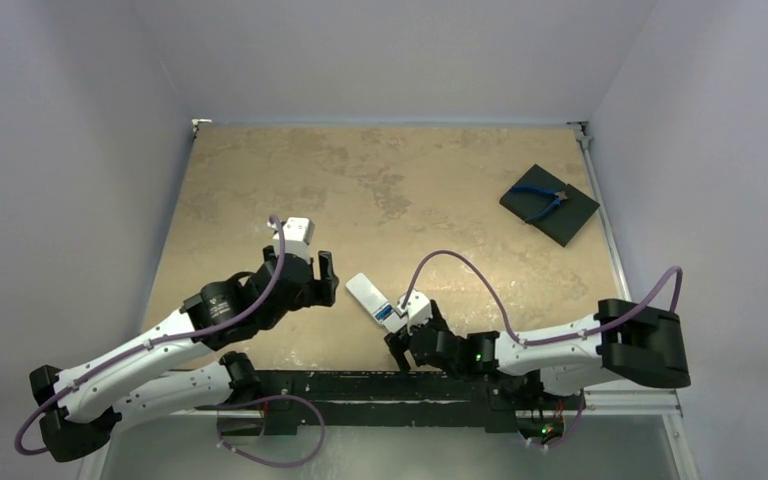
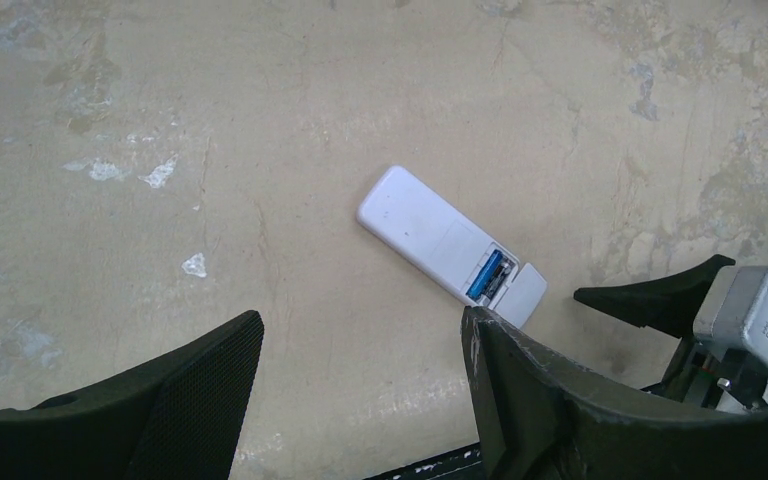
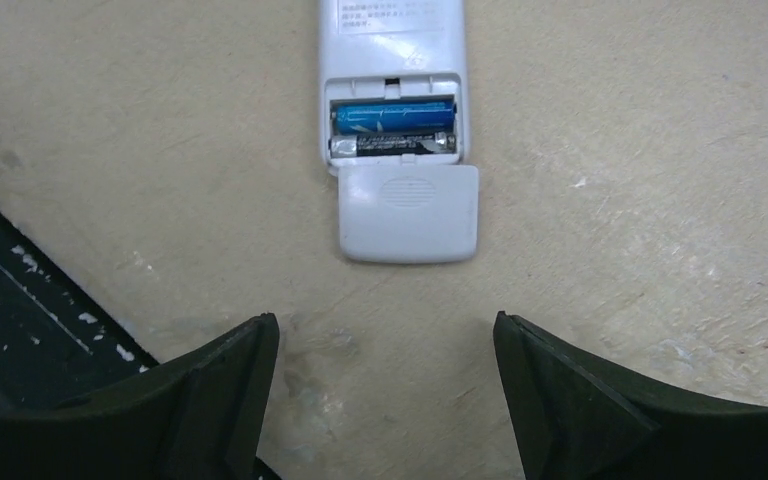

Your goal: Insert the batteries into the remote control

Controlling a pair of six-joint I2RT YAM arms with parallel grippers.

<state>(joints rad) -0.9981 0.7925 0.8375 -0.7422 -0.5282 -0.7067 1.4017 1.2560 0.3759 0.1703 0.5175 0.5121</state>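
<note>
Hovering low near remote control [image 3: 392,75], right tool [image 3: 385,335] spread, empty; left tool [image 2: 363,325] spread alongside.

Remote control [image 3: 392,45] face-down, compartment open; blue battery [image 3: 395,114], black battery [image 3: 392,146] inside.

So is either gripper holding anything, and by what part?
Nothing held: left gripper and right gripper are open and empty; the remote control lies free on the table.

The mottled tan table [image 1: 410,180] carries a white remote control [image 1: 365,293], back up, its battery cover [image 3: 409,215] touching its near end. A black square pad [image 1: 573,218] lies well beyond it, rightward.
</note>
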